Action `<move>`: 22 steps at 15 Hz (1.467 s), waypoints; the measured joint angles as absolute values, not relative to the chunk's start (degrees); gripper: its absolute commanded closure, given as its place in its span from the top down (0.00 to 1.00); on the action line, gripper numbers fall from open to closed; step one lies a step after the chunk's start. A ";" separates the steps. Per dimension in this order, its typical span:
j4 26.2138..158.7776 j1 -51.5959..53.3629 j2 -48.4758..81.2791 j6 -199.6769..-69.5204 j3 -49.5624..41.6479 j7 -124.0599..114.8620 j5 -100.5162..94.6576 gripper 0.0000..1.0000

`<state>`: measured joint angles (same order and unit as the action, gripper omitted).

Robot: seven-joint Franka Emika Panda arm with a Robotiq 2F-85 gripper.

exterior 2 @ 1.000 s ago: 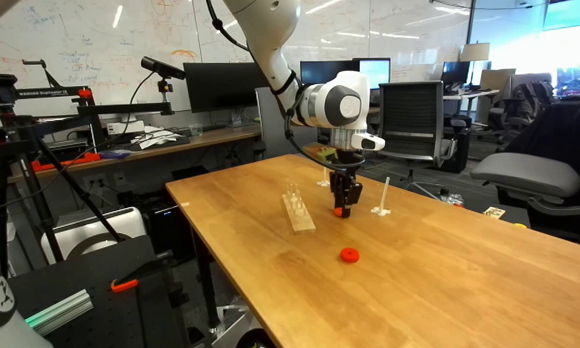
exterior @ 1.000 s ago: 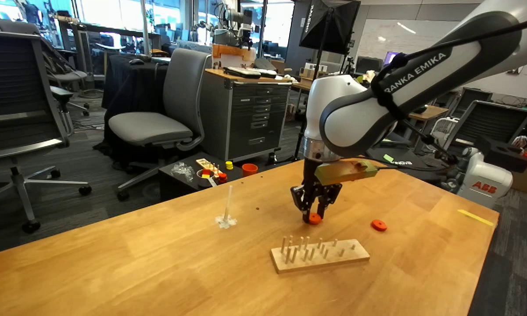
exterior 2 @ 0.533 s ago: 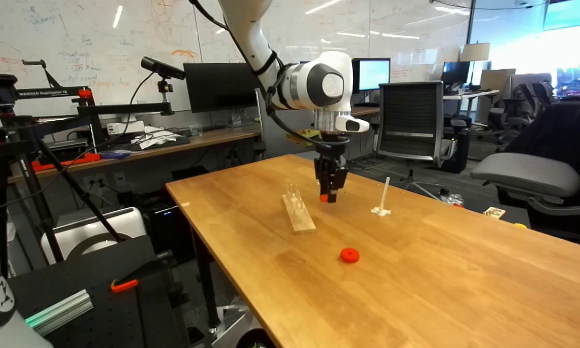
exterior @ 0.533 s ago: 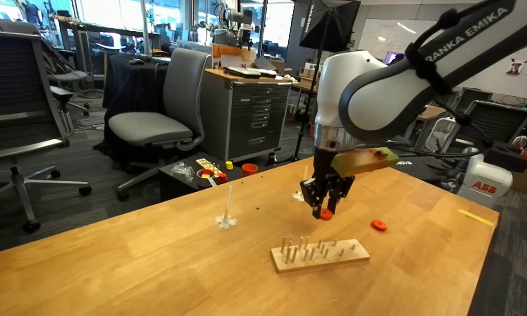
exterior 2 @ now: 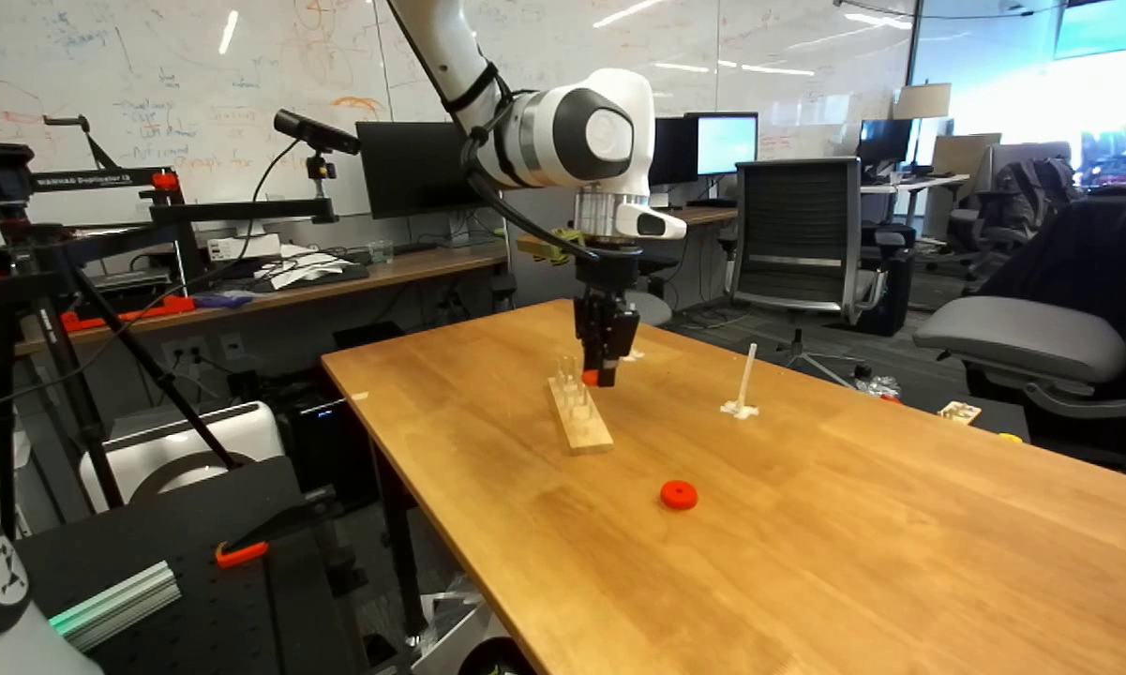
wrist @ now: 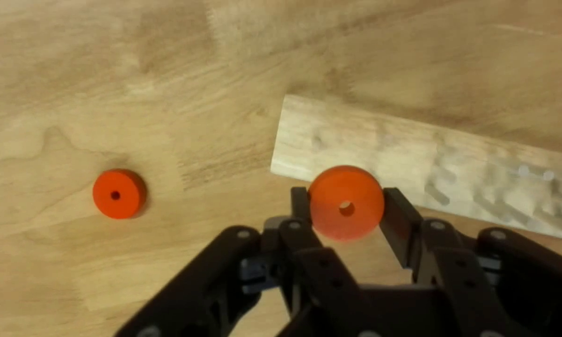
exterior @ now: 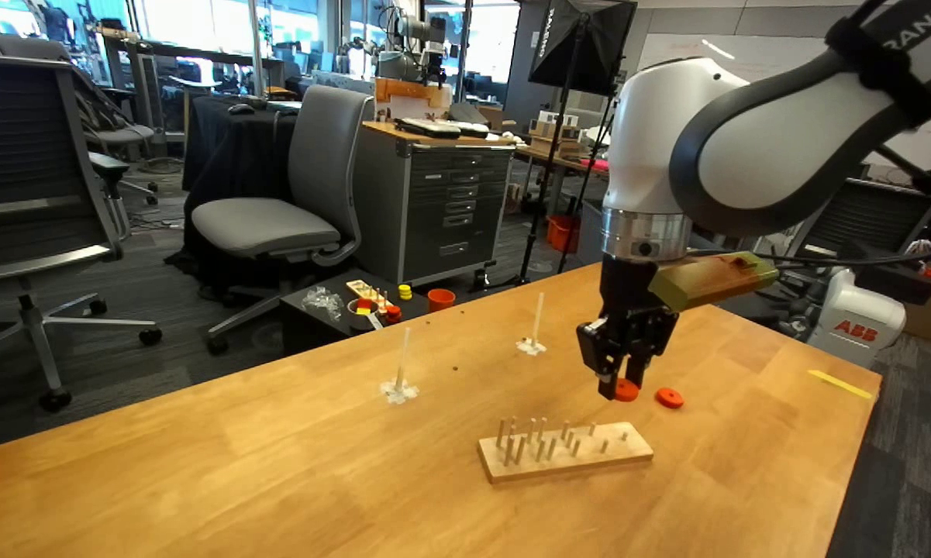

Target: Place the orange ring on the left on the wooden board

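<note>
In the wrist view, the end effector (wrist: 346, 202) holds the orange ring (wrist: 346, 189) clamped at opposite sides, the ring hiding part of one long edge of the wooden board (wrist: 402, 161). A second orange ring (wrist: 121, 208) lies flat on the table (wrist: 51, 281), apart from the board. The held ring seems raised, though how high is hard to judge.

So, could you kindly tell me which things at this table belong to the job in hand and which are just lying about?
For the job:
black two-fingered gripper
held flat orange ring
pale rectangular wooden pegboard

Not needed:
second flat orange ring
yellow strip
two thin pale upright rods
</note>
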<state>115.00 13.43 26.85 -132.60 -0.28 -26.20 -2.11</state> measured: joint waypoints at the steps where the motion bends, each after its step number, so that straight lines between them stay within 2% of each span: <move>1: 116.47 13.43 26.23 -132.64 0.09 -26.09 -1.91 0.18; 9: 123.65 13.43 23.79 -138.63 1.00 -25.04 -2.03 0.18; 22: 125.09 13.45 25.50 -146.46 2.70 -21.68 -2.01 0.18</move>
